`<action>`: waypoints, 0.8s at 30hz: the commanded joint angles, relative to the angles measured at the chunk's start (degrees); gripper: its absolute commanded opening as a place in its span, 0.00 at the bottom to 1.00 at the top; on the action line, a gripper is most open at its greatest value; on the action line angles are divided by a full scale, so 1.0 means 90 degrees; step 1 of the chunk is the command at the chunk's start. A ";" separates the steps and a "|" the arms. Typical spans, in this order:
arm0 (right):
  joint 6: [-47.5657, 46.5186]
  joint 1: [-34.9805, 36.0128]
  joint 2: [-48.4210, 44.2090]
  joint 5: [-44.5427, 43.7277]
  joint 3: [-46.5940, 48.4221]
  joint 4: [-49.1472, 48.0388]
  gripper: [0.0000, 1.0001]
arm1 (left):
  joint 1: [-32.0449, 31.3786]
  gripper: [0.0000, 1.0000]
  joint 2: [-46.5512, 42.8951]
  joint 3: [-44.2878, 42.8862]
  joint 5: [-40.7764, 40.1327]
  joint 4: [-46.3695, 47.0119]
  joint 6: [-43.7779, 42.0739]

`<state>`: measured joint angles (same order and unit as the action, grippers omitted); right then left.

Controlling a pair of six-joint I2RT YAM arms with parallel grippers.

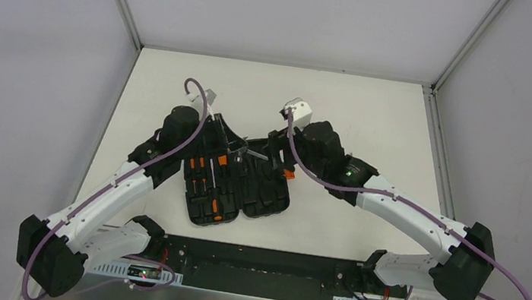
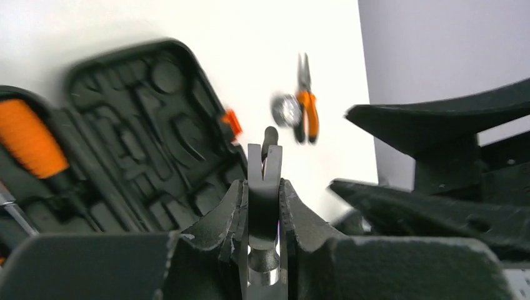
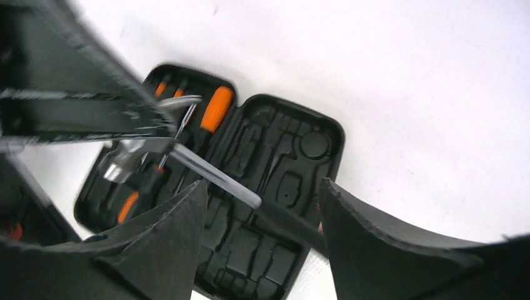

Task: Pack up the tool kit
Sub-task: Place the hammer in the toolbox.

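White bench (image 1: 374,117) carries the open tool case (image 1: 265,196) at its centre, between both arms. Left jaws clamp the hammer (image 2: 264,165) by its head above the case; right jaws stand apart either side of its shaft. Pliers (image 2: 306,109) lie beyond. Best to align the shaft with its moulded slot, lower level, then press it home.

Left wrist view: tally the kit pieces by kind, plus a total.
Case: 1
Hammer: 1
Pliers: 1
Drivers: at least 2
Round silver item, too blurred to name: 1
Total: at least 6
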<state>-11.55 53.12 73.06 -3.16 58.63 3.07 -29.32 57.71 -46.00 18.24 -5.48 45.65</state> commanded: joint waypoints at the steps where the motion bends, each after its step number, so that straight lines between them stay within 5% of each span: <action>1: 0.3185 -0.0022 -0.0356 -0.2098 0.0442 0.0036 0.68 | -0.0057 0.00 -0.0775 0.0384 -0.1957 0.0581 0.0167; 7: 0.6728 -0.0013 -0.0047 -0.1991 0.0770 0.0812 0.69 | -0.0297 0.00 -0.1003 0.0640 -0.2390 0.1418 -0.0347; 24: 1.1412 -0.0233 0.1142 -0.0172 0.1000 0.0011 0.66 | -0.0906 0.00 -0.1269 0.1204 -0.2633 0.2963 -0.1766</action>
<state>78.81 51.07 80.97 -9.91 66.70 7.97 -36.80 48.64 -35.77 -4.84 11.51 32.99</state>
